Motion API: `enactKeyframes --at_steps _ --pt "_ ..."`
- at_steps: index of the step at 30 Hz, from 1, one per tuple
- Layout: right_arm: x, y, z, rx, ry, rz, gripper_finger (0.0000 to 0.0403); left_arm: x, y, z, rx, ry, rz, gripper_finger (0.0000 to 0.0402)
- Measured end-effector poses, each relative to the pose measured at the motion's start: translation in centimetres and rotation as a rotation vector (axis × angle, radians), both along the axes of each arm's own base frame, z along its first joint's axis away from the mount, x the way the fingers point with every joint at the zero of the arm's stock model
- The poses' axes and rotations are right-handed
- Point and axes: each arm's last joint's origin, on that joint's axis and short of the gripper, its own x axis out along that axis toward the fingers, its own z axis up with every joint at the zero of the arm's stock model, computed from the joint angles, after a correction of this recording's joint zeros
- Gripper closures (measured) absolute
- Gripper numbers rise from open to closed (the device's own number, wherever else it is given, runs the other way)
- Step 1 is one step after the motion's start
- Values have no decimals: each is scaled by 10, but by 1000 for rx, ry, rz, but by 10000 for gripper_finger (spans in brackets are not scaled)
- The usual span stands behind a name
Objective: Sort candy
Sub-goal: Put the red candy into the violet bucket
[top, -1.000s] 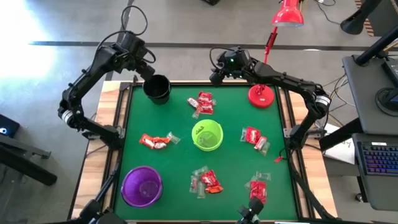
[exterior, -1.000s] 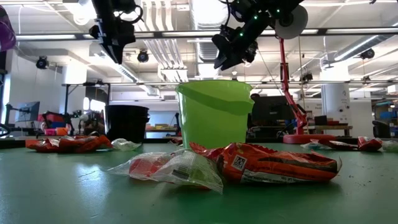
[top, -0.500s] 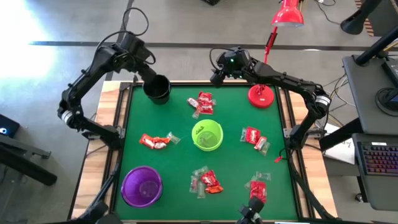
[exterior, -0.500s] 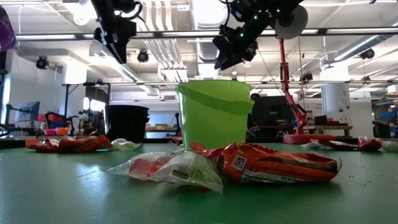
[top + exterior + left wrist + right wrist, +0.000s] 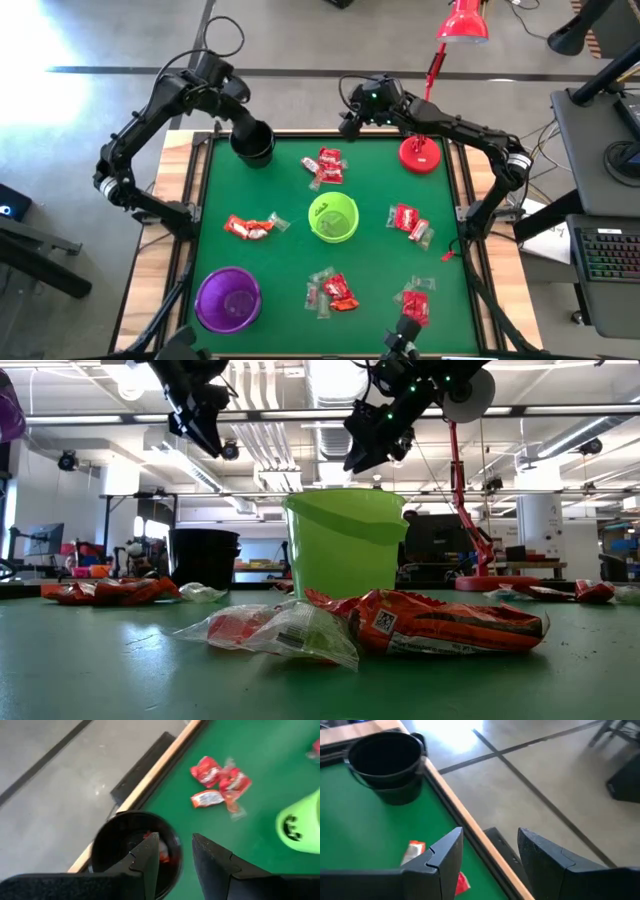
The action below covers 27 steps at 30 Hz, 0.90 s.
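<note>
Candy in red and clear wrappers lies in several small heaps on the green table, one near the far edge, others farther forward. A black cup stands on its base at the far left corner, with a red candy inside. My left gripper hangs open above that cup's rim, holding nothing. Above the far edge, right of the black cup, my right gripper is open and holds nothing.
A green cup stands mid-table and a purple cup at the near left. A red lamp's base sits at the far right, its pole rising behind. A wooden rim borders the green mat.
My left gripper has swung about its wrist above the black cup, from pointing nearly straight down to slanting toward the table's right, shifting a little sideways. Its fingers stay apart. The candy and cups have not moved.
</note>
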Motion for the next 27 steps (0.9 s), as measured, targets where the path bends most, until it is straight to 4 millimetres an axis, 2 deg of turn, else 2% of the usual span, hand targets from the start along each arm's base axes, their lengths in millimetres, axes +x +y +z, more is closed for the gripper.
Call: enactKeyframes --at_steps 11,18,27 --pt "-2 2 -4 60 16 62 220 2 -2 0 -55 -69 -65 301" --pt "-15 6 -17 112 211 -63 220 4 -6 -1 -91 -76 -85 301" --pt "-23 12 -17 174 252 -85 220 6 -20 -3 -154 -30 -120 301"
